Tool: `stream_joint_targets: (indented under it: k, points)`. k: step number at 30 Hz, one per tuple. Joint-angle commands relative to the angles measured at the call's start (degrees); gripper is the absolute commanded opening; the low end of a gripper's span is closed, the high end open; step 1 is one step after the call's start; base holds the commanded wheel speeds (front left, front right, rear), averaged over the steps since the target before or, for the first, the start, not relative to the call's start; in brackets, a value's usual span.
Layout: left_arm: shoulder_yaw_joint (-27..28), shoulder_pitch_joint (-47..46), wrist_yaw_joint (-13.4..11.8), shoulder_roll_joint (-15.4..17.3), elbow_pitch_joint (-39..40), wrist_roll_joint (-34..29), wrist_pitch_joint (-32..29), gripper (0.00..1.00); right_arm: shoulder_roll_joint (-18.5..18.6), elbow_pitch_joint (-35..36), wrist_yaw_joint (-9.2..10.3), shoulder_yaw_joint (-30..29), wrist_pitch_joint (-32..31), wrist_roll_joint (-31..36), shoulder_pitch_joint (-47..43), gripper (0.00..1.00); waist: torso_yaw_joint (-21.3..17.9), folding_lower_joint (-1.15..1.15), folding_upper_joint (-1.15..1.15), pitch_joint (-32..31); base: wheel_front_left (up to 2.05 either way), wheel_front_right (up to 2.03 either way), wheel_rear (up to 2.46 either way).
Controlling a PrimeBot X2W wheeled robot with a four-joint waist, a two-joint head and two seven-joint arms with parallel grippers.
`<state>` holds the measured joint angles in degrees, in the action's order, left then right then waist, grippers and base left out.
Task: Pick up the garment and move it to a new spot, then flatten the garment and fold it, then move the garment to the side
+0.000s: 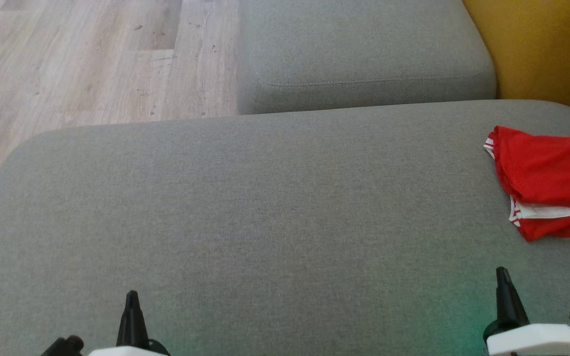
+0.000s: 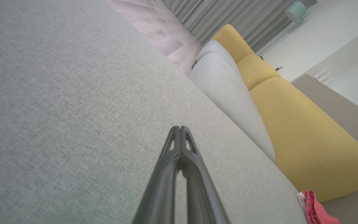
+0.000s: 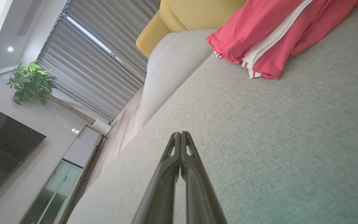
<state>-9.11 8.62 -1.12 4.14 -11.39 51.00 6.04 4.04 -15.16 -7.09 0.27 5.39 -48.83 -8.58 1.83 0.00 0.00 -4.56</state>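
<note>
A red garment (image 1: 549, 183) with white striped trim lies folded at the right edge of the grey sofa seat (image 1: 265, 212), partly cut off by the frame. The right wrist view has the same garment (image 3: 269, 40) at the upper right, and the left wrist view catches its corner (image 2: 314, 210) at the bottom right. My left gripper (image 1: 132, 296) rests at the lower left, far from the cloth, fingertips together and holding nothing, as the left wrist view confirms (image 2: 180, 128). My right gripper (image 1: 502, 273) sits at the lower right, a short way in front of the garment, also shut and empty (image 3: 180, 133).
A second grey cushion (image 1: 364, 54) lies beyond the seat, with a yellow backrest (image 1: 547, 49) to the right. Wooden floor (image 1: 82, 59) borders the seat at the far left. The right wrist view shows curtains, a plant (image 3: 31, 81) and a television (image 3: 2, 152).
</note>
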Motion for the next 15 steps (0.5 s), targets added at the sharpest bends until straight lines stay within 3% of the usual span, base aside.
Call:
stream_joint_targets:
  k: [1, 15]
  points:
    - [1.8, -3.4, 0.6, 0.6, 1.4, 1.6, -0.2, 0.00, 0.5, 1.7, -0.21, 0.1, -0.5, -1.8, 3.9, 0.00, 0.0, 0.00, 0.00, 0.1, 0.00, 0.00, 0.00]
    - [4.5, -6.1, 2.6, 0.7, 0.5, 11.7, -2.6, 0.00, 0.4, 1.6, -0.25, -1.1, -2.9, -12.1, 6.5, 0.00, -0.5, 0.00, 0.00, 1.2, 0.00, 0.00, 0.00]
